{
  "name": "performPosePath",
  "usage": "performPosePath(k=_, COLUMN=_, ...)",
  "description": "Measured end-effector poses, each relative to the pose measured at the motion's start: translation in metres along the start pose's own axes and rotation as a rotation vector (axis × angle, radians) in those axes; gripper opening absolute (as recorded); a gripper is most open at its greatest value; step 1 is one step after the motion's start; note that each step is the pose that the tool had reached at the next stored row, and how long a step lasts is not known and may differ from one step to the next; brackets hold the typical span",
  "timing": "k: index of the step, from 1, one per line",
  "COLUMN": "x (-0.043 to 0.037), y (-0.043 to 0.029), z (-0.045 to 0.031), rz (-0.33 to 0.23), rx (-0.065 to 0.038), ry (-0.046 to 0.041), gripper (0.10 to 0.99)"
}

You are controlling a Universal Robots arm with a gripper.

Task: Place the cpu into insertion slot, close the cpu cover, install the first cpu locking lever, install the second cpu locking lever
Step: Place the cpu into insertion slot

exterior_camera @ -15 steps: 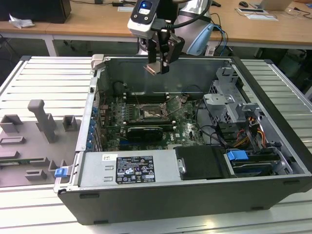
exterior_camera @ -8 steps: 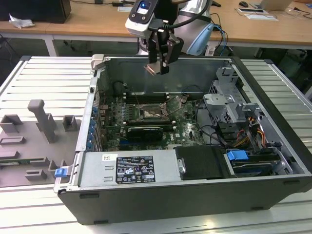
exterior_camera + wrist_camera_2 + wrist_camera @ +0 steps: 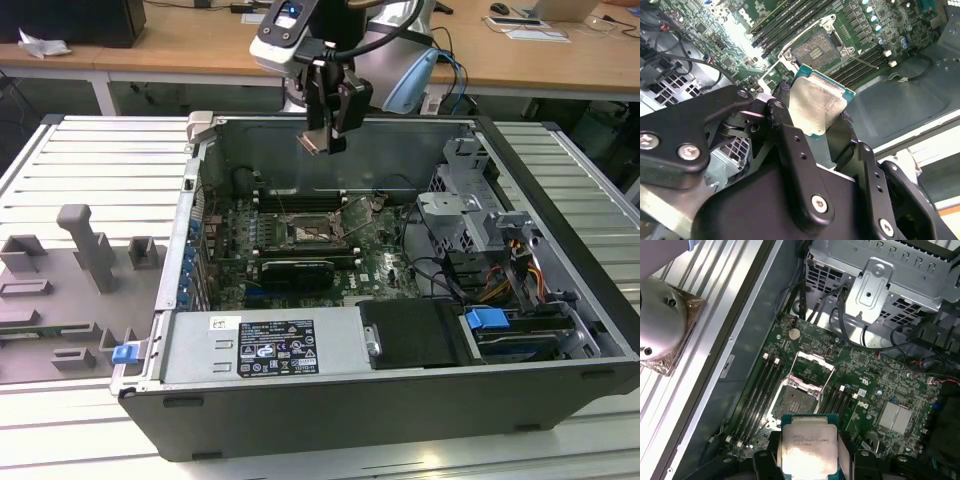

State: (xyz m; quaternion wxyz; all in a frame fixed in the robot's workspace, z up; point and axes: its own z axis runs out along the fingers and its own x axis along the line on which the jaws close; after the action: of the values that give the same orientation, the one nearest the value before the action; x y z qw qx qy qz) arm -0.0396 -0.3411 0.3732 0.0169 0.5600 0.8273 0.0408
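Observation:
My gripper (image 3: 322, 142) hangs above the open computer case, shut on the cpu (image 3: 314, 143) by its edges. In both wrist views the cpu (image 3: 808, 445) (image 3: 817, 102) shows its pale silver top between the black fingers (image 3: 785, 125). Below it on the green motherboard lies the insertion slot (image 3: 313, 232) (image 3: 796, 399) (image 3: 816, 50), dark, square and uncovered. The cpu cover (image 3: 812, 371) (image 3: 358, 213) is a silver frame flipped open beside the slot. The cpu is well above the slot and apart from it.
Long black memory slots (image 3: 757, 390) flank the slot. A black card (image 3: 296, 270) lies near it. A labelled power supply (image 3: 265, 345) fills the case front, and a metal drive cage (image 3: 470, 215) with cables stands at the exterior view's right. Grey fixtures (image 3: 75, 270) sit outside.

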Motion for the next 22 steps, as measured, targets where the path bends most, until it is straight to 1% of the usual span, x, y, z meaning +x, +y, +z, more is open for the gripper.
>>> performPosePath(k=1, x=0.0, y=0.0, z=0.0001, rz=0.014, rx=0.0, ry=-0.0012, gripper=0.533)
performPosePath(k=5, x=0.0, y=-0.0001, z=0.0012, rz=0.117, rx=-0.002, ry=-0.0102, gripper=0.533)
performPosePath(k=7, x=0.0, y=-0.0001, z=0.0015, rz=0.148, rx=-0.003, ry=-0.0129, gripper=0.533)
performPosePath(k=9, x=0.0, y=-0.0002, z=0.0018, rz=0.191, rx=-0.003, ry=-0.0167, gripper=0.533)
performPosePath(k=11, x=-0.0001, y=-0.0002, z=0.002, rz=0.214, rx=-0.004, ry=-0.0186, gripper=0.533)
performPosePath(k=15, x=0.0, y=-0.0002, z=0.0029, rz=0.238, rx=-0.004, ry=-0.0206, gripper=0.533)
performPosePath(k=22, x=-0.0001, y=-0.0005, z=0.006, rz=0.24, rx=-0.004, ry=-0.0217, gripper=0.533)
